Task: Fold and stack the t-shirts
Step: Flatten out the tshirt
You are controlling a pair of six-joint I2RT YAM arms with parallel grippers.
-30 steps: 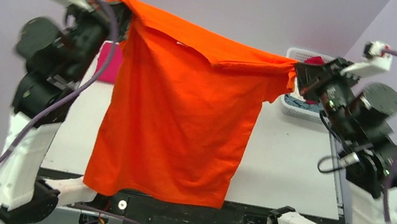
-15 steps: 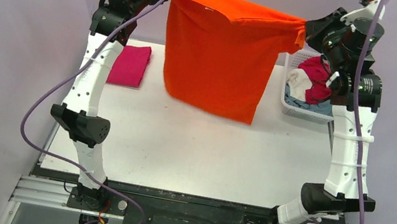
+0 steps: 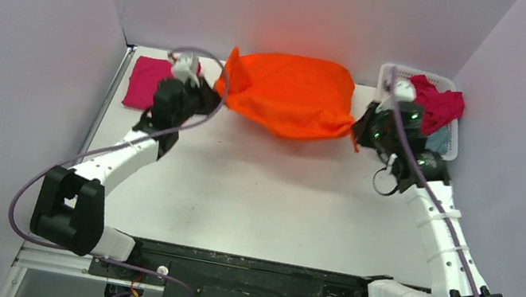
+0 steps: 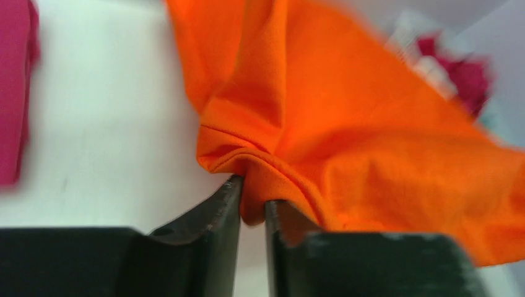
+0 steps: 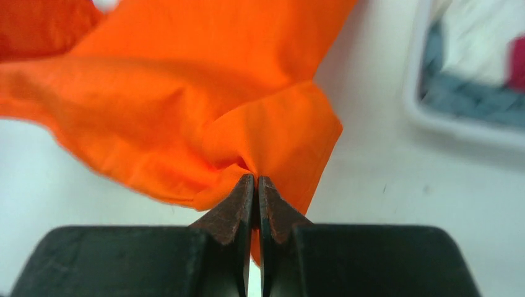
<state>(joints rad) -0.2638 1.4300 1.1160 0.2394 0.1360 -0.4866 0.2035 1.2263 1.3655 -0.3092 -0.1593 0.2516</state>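
Both arms reach low and forward across the white table [image 3: 261, 189], their forearms angled inward toward its far edge. The left gripper [image 3: 213, 98] points right at the left margin of the bright orange cloth t-shirt [image 3: 292, 97]. The right gripper [image 3: 360, 129] points left at the garment's right margin. In the left wrist view the left gripper [image 4: 252, 193] has its jaws narrowly parted, with a gathered fold of the orange shirt [image 4: 371, 142] lodged in the gap between them. In the right wrist view the right gripper [image 5: 255, 180] has its jaws pressed almost together, pinching a corner of the orange shirt [image 5: 186, 93] at the fingertips. The shirt billows in the air over the far part of the table, between the two grippers. It is to the right of the folded magenta-pink cloth shirt [image 3: 143, 82], which lies flat at the far left corner. It is to the left of the white plastic lattice basket [image 3: 395, 72], which holds crimson cloth [image 3: 435, 101]. Half a second earlier both arms stood raised, with the orange shirt hanging between them like a curtain over the far edge. The arms have since come down, and the garment has come down with them, still held above the tabletop. The magenta shirt and the basket have kept their places.
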